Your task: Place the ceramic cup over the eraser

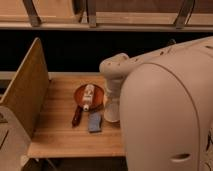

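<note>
1. Nearest to us, the robot's pale rounded body (170,120) fills the right side of the view and hides the right end of the wooden table (55,142).
2. On the table's near half we see the eraser (94,122), a flat grey-blue block lying bare on the wood, its long side running front to back.
3. Just right of the eraser is a whitish upright shape that we take for the ceramic cup (112,110), above the table and close beside the eraser, not over it.
4. Directly above that shape we place the claw (111,98), at the low end of the arm; we cannot tell whether it is spread or pinching the cup.
5. Left of the eraser lies a dark red-brown handle (76,115), leading back to the red-brown dish (80,95), which holds a pale bottle-like object (88,96).
6. At the table's left edge a wooden panel (26,87) stands upright.
7. Farthest back, we see dark space under a wooden shelf rail (100,24).
</note>
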